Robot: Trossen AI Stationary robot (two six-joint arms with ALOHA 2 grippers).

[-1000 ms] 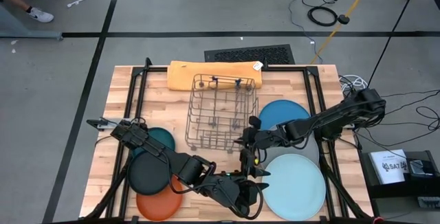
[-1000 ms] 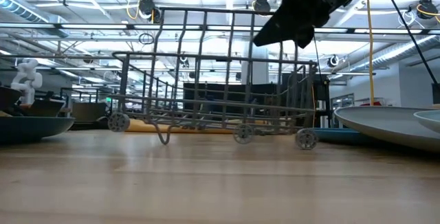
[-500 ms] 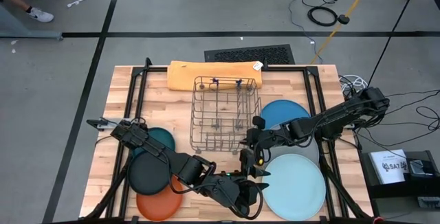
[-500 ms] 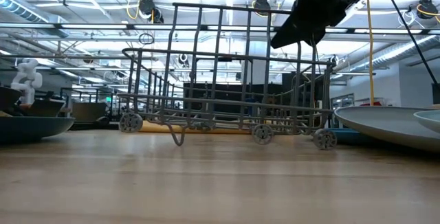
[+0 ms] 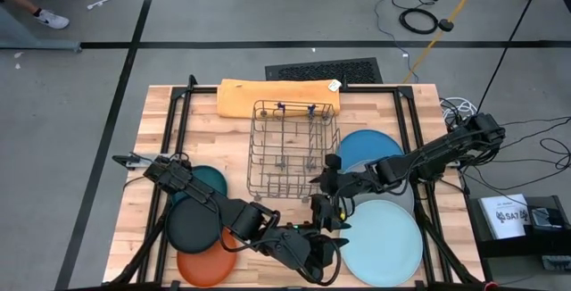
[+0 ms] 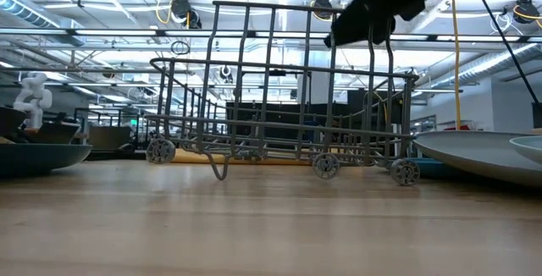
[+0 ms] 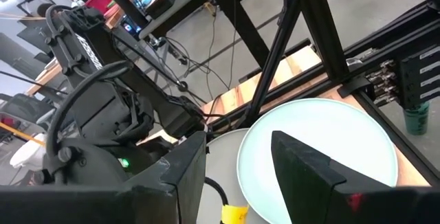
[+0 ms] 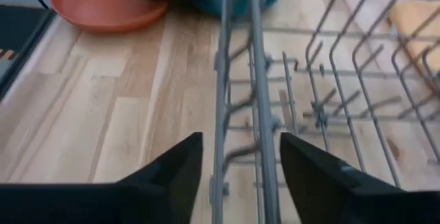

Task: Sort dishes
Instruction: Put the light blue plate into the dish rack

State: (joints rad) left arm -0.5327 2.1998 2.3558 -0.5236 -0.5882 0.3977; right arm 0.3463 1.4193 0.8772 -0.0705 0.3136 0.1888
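Observation:
The wire rack [image 5: 290,148] stands on its small feet mid-table. My right gripper [image 5: 324,184] is open at the rack's near right corner, with the top rim wire [image 8: 256,80] running between its two fingers. It also shows in the low view [image 6: 366,20] at the rim's height. My left gripper [image 5: 326,257] is open and empty near the table's near edge, facing the light blue plate [image 7: 323,148]. The light blue [image 5: 384,242], grey [image 5: 406,195] and medium blue [image 5: 368,146] plates lie at the right. The dark teal [image 5: 210,181], black [image 5: 193,225] and orange [image 5: 205,264] plates lie at the left. My right gripper has its open fingers [image 8: 180,162] on either side of the rack's top rim wire [image 8: 221,107], at the near right corner. The fingers come from the table's right side and lie across the wire. I cannot tell whether a finger touches the wire.
A folded orange-yellow cloth [image 5: 277,96] lies behind the rack at the far edge. Black frame bars [image 5: 174,139] run along both table sides. Bare wood [image 5: 285,211] lies between the rack and my left arm. A person's feet [image 5: 53,5] show on the floor beyond the table.
The rack has slid a little toward the table's right edge, staying upright, and my right gripper has gone the same way at its near right corner. In the last half second the rack has hardly moved, and the gripper has risen a little.

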